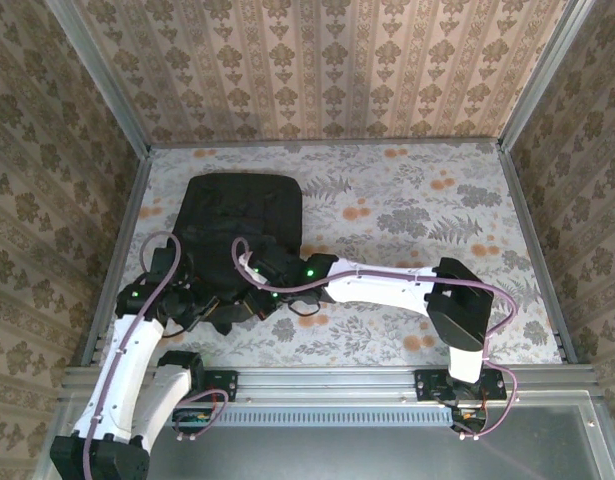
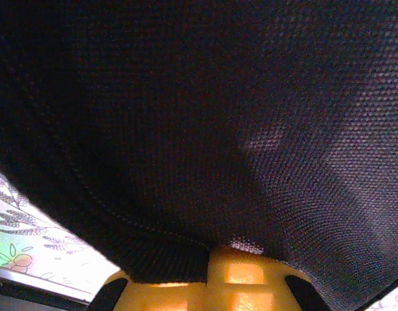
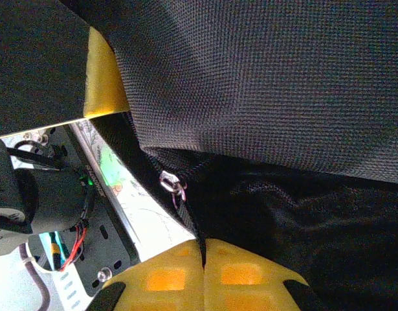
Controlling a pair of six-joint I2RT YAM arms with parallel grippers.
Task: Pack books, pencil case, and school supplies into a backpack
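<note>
Table (image 1: 437, 210), floral cloth, walled on three sides.

Backpack (image 1: 242, 215) lay on the left half of the table, flat and slumped, its near edge bunched up where both arms met it. Black woven fabric, limp. It draped in folds across both wrist views and held no shape of its own.

Left gripper (image 1: 209, 312) sat at the pack's near-left corner. From the wrist, the yellow fingers (image 2: 241, 275) were closed, with a stitched hem of the fabric caught at their tips.

Right gripper (image 1: 259, 285) reached in from the right to the same near edge. From the wrist, its yellow fingers (image 3: 166, 278) were pressed together, with a seam of the pack running down into the join. Closed on fabric.

Zip pull (image 3: 173, 184), small and metal, hung just above the right fingers, on the seam.

Handling, as judged: light but floppy. The mouth will likely sag shut unless both sides are kept apart and lifted. Cloth of this weave should pinch well and not slip much. Best holds look like the hem and the zip seam, where it is doubled and stitched. The zip pull is too small to trust.
</note>
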